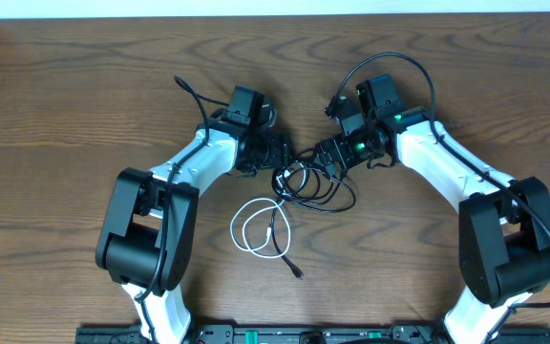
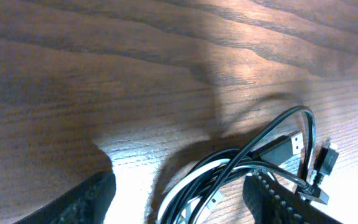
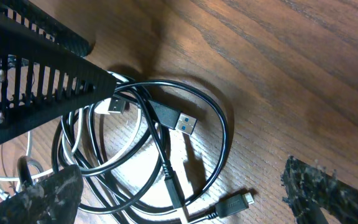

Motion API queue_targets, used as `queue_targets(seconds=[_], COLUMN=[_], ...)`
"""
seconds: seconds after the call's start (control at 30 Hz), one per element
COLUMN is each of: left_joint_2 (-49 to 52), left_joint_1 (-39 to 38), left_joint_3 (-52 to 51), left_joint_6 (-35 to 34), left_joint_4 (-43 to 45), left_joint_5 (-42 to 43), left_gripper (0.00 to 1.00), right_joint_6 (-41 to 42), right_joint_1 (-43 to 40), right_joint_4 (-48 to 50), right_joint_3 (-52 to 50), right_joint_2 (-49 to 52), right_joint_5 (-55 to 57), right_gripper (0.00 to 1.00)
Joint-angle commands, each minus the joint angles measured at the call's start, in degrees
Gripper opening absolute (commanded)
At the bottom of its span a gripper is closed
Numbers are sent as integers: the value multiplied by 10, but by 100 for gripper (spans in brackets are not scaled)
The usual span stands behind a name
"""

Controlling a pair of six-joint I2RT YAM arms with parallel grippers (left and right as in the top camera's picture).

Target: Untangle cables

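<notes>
**Tangled cords mid-table, both grippers open over them**

Overhead: lying mid-table on the brown wood-grain table (image 1: 65, 96), a thin black flexible cord (image 1: 325, 196) coiled in several overlapping loops, right between the left gripper (image 1: 277, 153) and the right gripper (image 1: 325, 153). Just below-left of the coil, a thin white flexible cord (image 1: 246, 227) in a loose loop, meeting the black loops at its upper right. Running down from the coil past the white loop, one black tail ending in a small dark plug (image 1: 297, 272) on bare wood.

Left wrist view: left gripper (image 2: 179, 186) spread well apart at the jaws, pinching nothing. Lying on the wood in the gap, nearer the right-hand finger, both cords: black cord (image 2: 278, 121) arching up, white cord (image 2: 194, 177) beneath it. Resting just inside the black arch, a silver-tipped black USB plug (image 2: 291, 144).

Right wrist view: right gripper (image 3: 179, 174) opened to its widest, holding nothing. Spread flat between the fingers, black loops (image 3: 224, 130) with the USB plug (image 3: 185, 122) inside them. At upper left, over the pile, the slotted black finger (image 3: 42, 81) of the left gripper, with a flat silver plug (image 3: 112, 106) just at its edge. Under the black loops at left, white strands (image 3: 79, 140). Bottom centre, just outside the loops, a tiny black connector (image 3: 238, 202).
</notes>
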Motion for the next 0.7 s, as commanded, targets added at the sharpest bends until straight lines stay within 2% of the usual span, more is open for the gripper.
queue_targets(seconds=[0.0, 0.1, 0.33, 0.5, 0.57, 0.67], left_joint_2=[-5, -17, -40, -44, -44, -44], left_joint_1=[0, 0, 0, 4, 10, 22], left_joint_3=[-2, -2, -2, -2, -2, -2], left_joint_6=[8, 26, 42, 53, 57, 79], left_joint_4=[-8, -15, -24, -30, -38, -49], left_joint_5=[-6, -7, -7, -7, -7, -7], left_gripper=[57, 36, 9, 8, 7, 8], right_joint_6=[-2, -2, -2, 12, 61, 188], right_joint_1=[3, 3, 3, 3, 3, 3], right_joint_4=[0, 0, 0, 0, 6, 18], right_joint_3=[-1, -1, -1, -1, -1, -1], right_joint_2=[3, 3, 3, 3, 3, 3], right_joint_5=[1, 1, 1, -12, -46, -76], right_gripper=[99, 99, 99, 99, 99, 99])
